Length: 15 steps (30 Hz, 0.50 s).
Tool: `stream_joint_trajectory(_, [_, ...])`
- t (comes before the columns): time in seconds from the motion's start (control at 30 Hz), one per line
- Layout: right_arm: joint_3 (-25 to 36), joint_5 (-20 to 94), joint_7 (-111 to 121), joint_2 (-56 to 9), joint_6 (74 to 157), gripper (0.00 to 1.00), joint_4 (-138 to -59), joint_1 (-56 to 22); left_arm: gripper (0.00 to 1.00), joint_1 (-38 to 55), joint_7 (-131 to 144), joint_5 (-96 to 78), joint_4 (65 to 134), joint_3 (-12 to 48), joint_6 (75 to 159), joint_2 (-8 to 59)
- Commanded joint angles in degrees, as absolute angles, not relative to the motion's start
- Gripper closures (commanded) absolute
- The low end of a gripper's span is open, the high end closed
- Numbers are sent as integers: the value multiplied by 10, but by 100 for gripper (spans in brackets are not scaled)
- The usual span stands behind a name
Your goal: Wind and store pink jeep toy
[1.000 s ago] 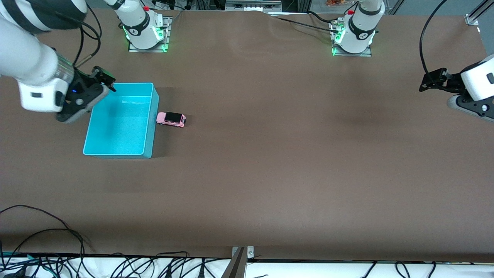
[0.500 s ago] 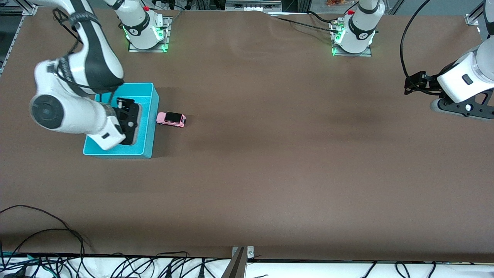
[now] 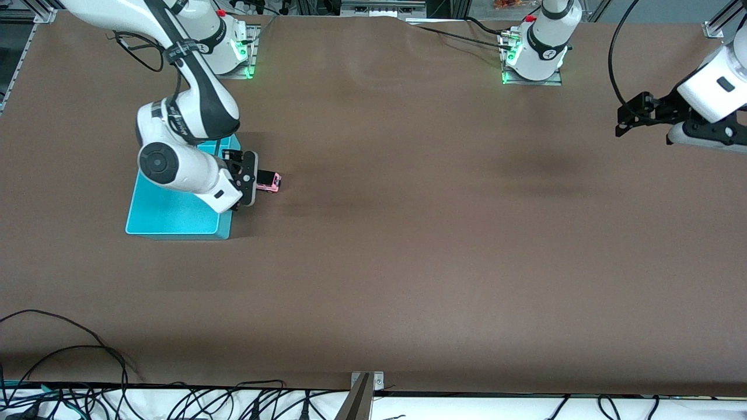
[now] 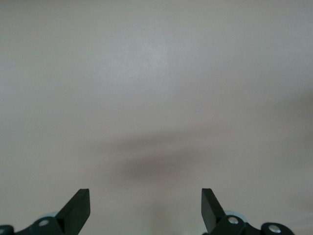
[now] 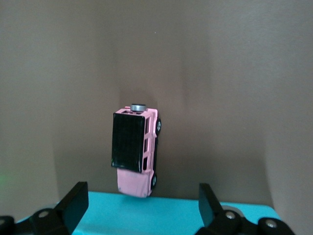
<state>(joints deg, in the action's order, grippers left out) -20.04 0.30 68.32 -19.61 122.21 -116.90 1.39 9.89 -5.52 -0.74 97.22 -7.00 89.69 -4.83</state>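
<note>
The pink jeep toy (image 3: 271,181) stands on the brown table beside the turquoise bin (image 3: 169,219), at the bin's wall toward the left arm's end. In the right wrist view the jeep (image 5: 136,149) shows its black roof and a grey knob at one end. My right gripper (image 3: 251,175) is open and empty, above the bin's wall and the near end of the jeep; it covers part of the jeep in the front view. Its fingers (image 5: 73,203) stand wide apart over the bin's rim (image 5: 176,215). My left gripper (image 3: 633,115) is open and empty, up over the table's left arm end.
The bin looks empty where it shows. In the left wrist view my left gripper (image 4: 145,208) is over bare brown table. Cables lie along the table edge nearest the front camera (image 3: 87,361).
My right arm has swung from the bin's outer side, across the bin, to the bin's wall next to the jeep. My left arm has shifted a little. The jeep has not moved.
</note>
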Motion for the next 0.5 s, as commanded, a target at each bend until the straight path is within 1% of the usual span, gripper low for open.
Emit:
stream_joint_trajectory(0.0, [-210, 5, 697, -163, 1301, 0, -1251, 17, 0, 95, -51, -9, 983, -44, 896, -67])
stream_joint_trajectory(0.13, [-210, 5, 697, -161, 1369, 0, -1296, 11, 0, 68, -51, -1, 976, -14, 895, -65])
stream_joint_trajectory(0.33, [-210, -1, 696, -167, 1415, 0, -1322, 5, 0, 67, -51, -2, 973, -13, 888, -62])
stream_joint_trajectory(0.47, [-209, -2, 696, -169, 1437, 0, -1334, 4, 0, 43, -51, -3, 943, -9, 856, -47])
